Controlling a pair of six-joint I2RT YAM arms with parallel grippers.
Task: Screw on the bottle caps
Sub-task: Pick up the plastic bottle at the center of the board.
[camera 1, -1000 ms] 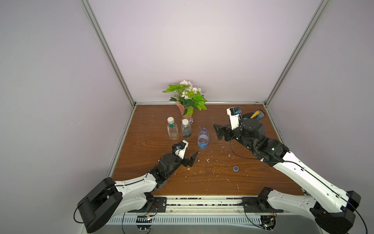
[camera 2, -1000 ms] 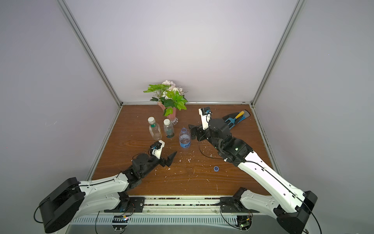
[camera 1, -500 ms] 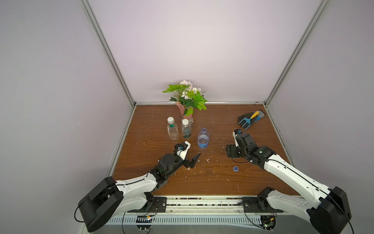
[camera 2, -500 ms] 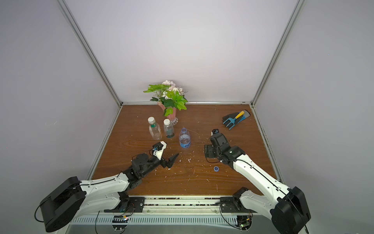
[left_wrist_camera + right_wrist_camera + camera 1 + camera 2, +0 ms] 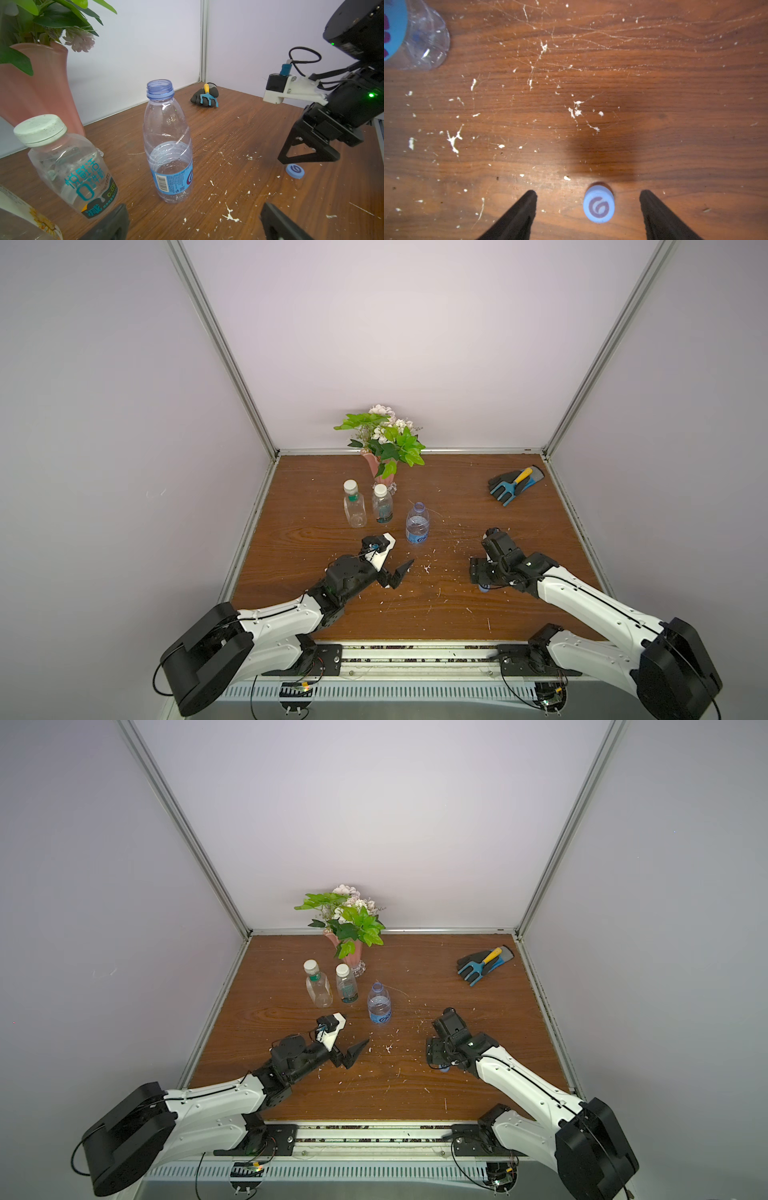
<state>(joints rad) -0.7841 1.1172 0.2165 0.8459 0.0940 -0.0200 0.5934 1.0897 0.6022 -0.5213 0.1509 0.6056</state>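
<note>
- Right arm point(image 5: 582, 597) had swung from beside the blue-labelled bottle point(image 5: 417, 524) at mid-frame down to right of centre in the lower half of both top views. Left arm point(image 5: 291, 614) had barely shifted.
- Right jaws pointed down at the tabletop point(image 5: 457, 489) and straddled the blue cap point(image 5: 599, 204). They stood part open, with a clear gap on each side of the cap and no contact yet.
- Blue cap lay flat on the tabletop, swirl mark up. In a top view it was mostly hidden under the right jaws point(image 5: 444, 1069), well apart from its bottle.
- Left jaws stood wide and empty, well above the tabletop just below the blue-labelled bottle in both top views, aimed toward it but not touching.
- Blue-labelled bottle stood upright near centre frame, neck open, no cap point(image 5: 168, 145).
- Squarish bottle point(image 5: 354, 508) and round dark-labelled bottle point(image 5: 381, 506) stood upright left of centre, just below the pink vase point(image 5: 382, 472). Each wore a white cap point(image 5: 350, 486) point(image 5: 380, 489). Could not tell how tightly these were screwed.
- Glove with a small rake point(image 5: 515, 485) sat at upper right of the tabletop, not involved.
- Progress, as judged: two of three bottles looked capped, and the third cap was about to be grasped.
- Left to do: close on the blue cap, lift it, carry it to the open neck, seat it square and twist. The left jaws would likely need to steady the bottle.
- Risk: the cap sat slightly off-centre between the jaws and could skid as they closed.
</note>
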